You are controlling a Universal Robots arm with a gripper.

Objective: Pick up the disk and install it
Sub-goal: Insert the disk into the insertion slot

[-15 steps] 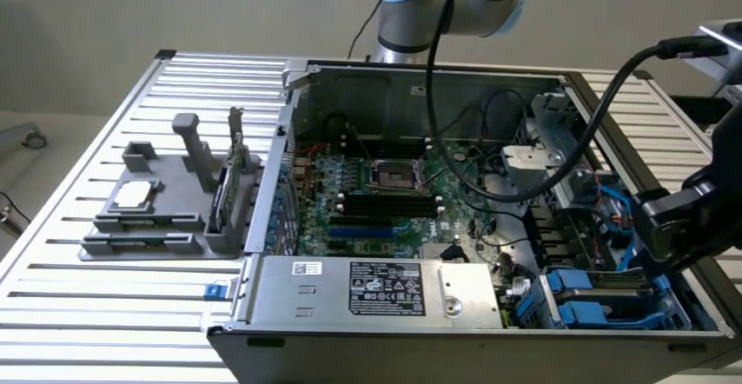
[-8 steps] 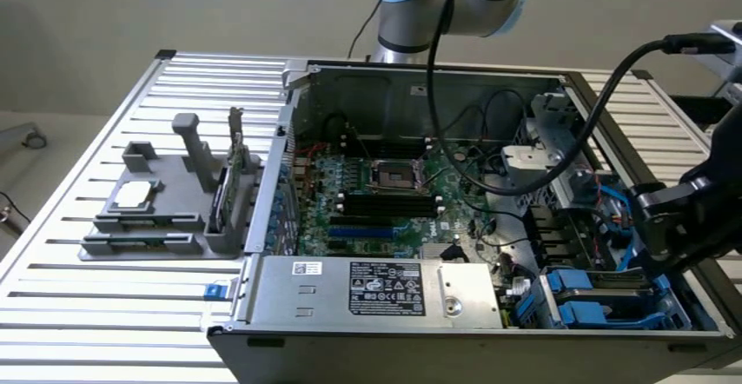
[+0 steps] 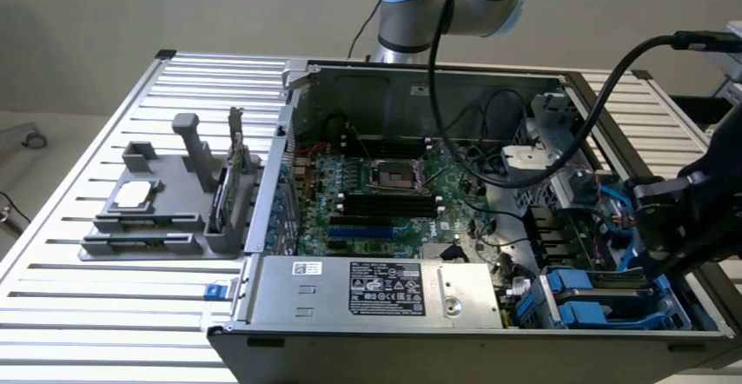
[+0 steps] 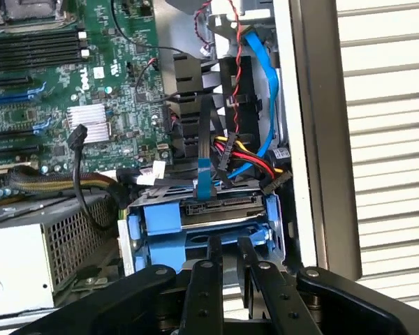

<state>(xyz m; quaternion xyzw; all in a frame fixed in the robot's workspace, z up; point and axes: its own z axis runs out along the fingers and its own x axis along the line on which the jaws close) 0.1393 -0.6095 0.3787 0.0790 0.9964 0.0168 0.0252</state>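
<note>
The disk (image 4: 220, 218), grey metal in a blue plastic carrier frame, lies flat in the drive bay at the case's front corner, its connector end pointing toward the cables. My gripper (image 4: 229, 259) reaches down onto its near edge, two black fingers (image 4: 211, 269) close together and pinching the blue frame. In the exterior view the gripper (image 3: 659, 228) hangs over the bay at the exterior view's right, above the blue carriers (image 3: 586, 287); its fingertips are hidden there.
The open computer case (image 3: 545, 78) holds a green motherboard (image 3: 383, 188), a power supply (image 3: 371, 287) and blue, red and black cables (image 4: 255, 150) just past the bay. A grey fixture (image 3: 174, 219) with a silver chip (image 3: 132, 195) and an upright card (image 3: 236, 180) stands on the slatted table.
</note>
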